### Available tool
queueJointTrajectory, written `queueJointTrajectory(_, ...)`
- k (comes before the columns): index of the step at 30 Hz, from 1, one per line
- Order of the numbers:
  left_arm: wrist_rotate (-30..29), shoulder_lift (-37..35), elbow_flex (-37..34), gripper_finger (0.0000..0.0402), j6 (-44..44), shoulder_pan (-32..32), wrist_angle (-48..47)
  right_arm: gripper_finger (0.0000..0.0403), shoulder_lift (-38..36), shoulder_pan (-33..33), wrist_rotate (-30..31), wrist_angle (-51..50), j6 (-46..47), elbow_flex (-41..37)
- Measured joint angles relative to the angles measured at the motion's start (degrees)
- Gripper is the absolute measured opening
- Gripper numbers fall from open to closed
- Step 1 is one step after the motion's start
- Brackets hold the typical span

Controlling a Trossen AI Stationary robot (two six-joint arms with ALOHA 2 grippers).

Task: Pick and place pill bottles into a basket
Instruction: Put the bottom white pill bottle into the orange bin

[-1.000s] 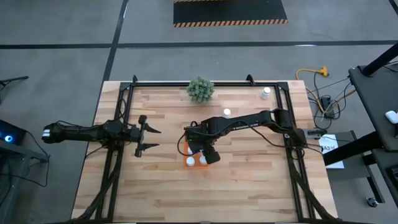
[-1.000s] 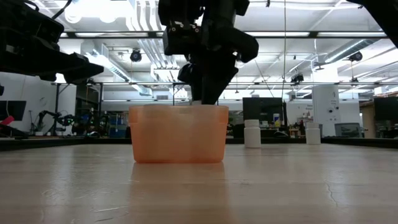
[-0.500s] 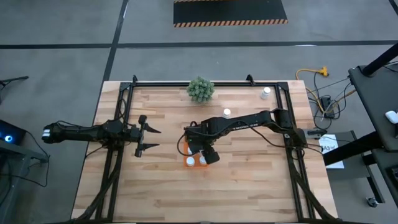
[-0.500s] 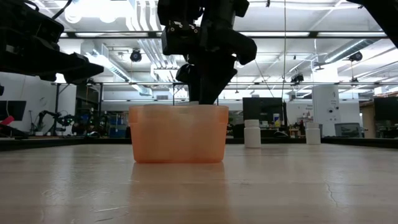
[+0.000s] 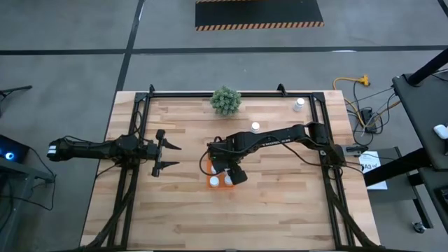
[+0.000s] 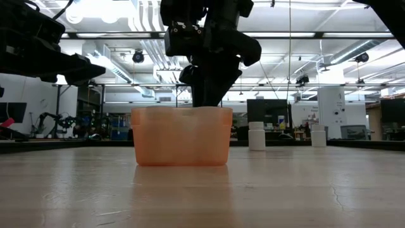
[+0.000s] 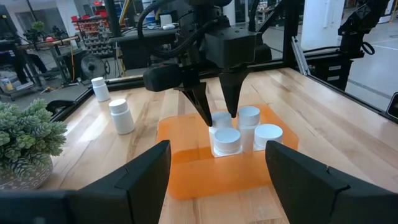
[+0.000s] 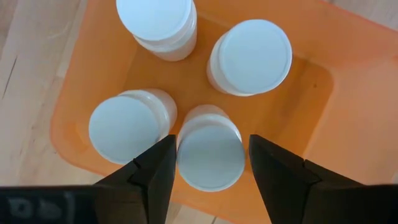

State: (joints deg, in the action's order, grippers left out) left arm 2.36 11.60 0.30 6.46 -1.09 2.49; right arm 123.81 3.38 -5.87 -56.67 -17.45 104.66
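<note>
Hanging over the orange basket at mid-table, my right gripper has its fingers standing a little apart on either side of one pill bottle, whose cap sits between them; whether they press it I cannot tell. Three more bottles stand upright inside. Two bottles wait beyond, near the plant. My left gripper idles well off, fingers spread

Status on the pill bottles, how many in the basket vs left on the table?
Four bottles stand in the orange basket. The right gripper is over it, jaws parted around the fourth bottle, which stands on the basket floor. Two bottles remain on the table. The left gripper waits open, off to the side.
</note>
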Motion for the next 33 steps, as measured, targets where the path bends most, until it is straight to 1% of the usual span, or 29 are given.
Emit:
queueJointTrajectory(4,0.0,0.0,0.0,0.0245,0.0,0.0,0.0,0.019,0.0,0.0,0.0,-0.9,0.0,0.5)
queueJointTrajectory(10,0.0,0.0,0.0,0.0245,0.0,0.0,0.0,0.0189,0.0,0.0,0.1,-5.3,-0.1,4.0)
queueJointTrajectory(12,0.0,0.0,0.0,0.0245,0.0,0.0,0.0,0.0189,0.0,0.0,1.8,-6.6,0.1,5.2)
queueJointTrajectory(15,0.0,0.0,0.0,0.0245,0.0,0.0,0.0,0.0189,-0.1,-0.1,5.8,-8.4,3.1,6.7)
queueJointTrajectory(19,0.0,0.0,0.0,0.0245,0.0,0.0,0.0,0.0189,-0.1,-1.0,12.1,-9.8,12.0,7.4)
queueJointTrajectory(21,0.0,0.0,0.0,0.0245,0.0,0.0,0.0,0.0189,-0.1,-1.8,13.5,-11.4,16.9,7.6)
queueJointTrajectory(33,0.0,0.0,0.0,0.0245,0.0,0.0,0.0,0.0189,-0.5,-7.0,12.9,-19.7,56.9,7.6)
